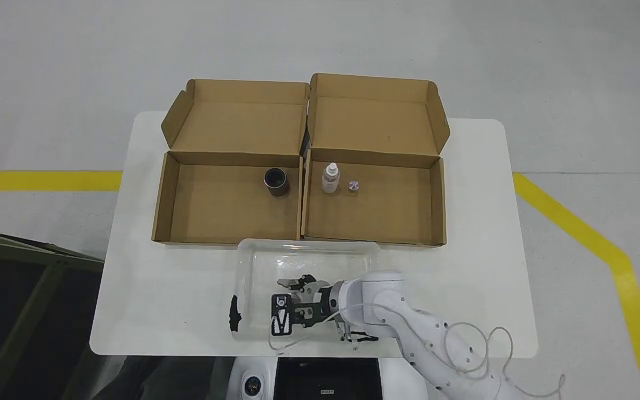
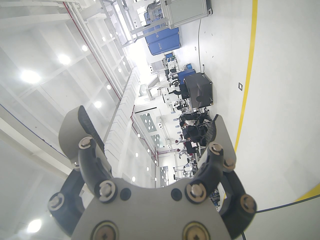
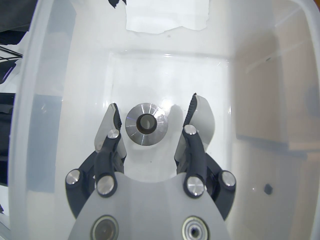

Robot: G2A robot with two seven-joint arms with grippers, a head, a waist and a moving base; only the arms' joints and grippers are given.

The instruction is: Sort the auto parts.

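Right gripper spread around a flanged metal ring on the clear bin's floor at the tabletop's near edge; contact unclear. Left gripper, spread and empty, points level across the room. Beyond, left box holds a dark cylinder; right box, a white bottle and an indistinct small part.

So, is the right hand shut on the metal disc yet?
No, the right hand is open, its fingers standing either side of the metal disc.

A holed metal disc is lying flat in the clear tub. A dark ring is sitting by the left box's far edge, and a white bottle and small cap by the right box's.
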